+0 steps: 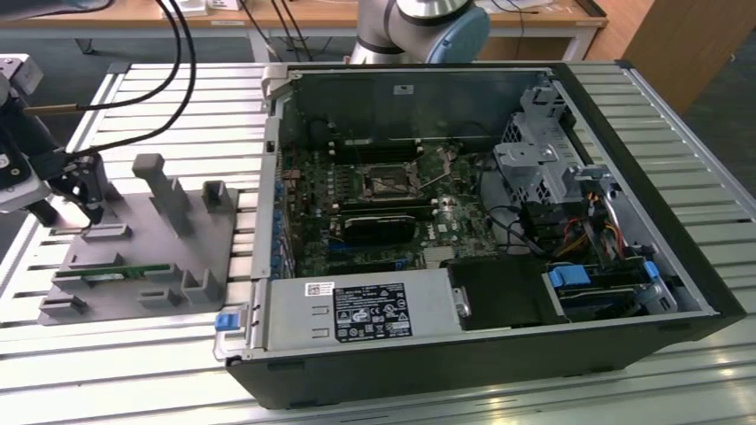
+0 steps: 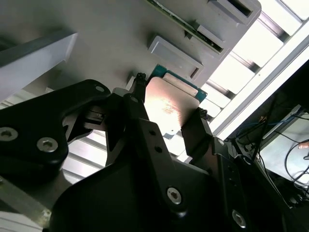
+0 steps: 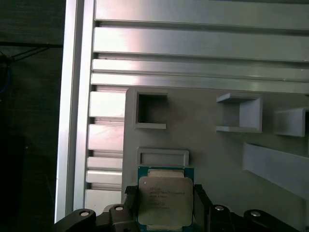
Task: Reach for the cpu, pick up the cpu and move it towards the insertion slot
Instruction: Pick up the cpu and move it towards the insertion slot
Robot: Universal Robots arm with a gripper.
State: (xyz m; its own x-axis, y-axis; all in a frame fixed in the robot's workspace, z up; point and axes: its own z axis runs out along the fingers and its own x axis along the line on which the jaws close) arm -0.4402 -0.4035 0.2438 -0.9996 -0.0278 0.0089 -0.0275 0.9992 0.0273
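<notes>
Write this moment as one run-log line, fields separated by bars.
phase: grasp | end effector: shut on cpu | place: at grey fixture | insertion slot: apart, in computer case

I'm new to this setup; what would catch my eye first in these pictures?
The open computer case dominates the exterior view, the insertion slot dark inside it. At that view's left the gripper hangs over a grey tray; in both wrist views it sits around the silvery cpu.
</notes>
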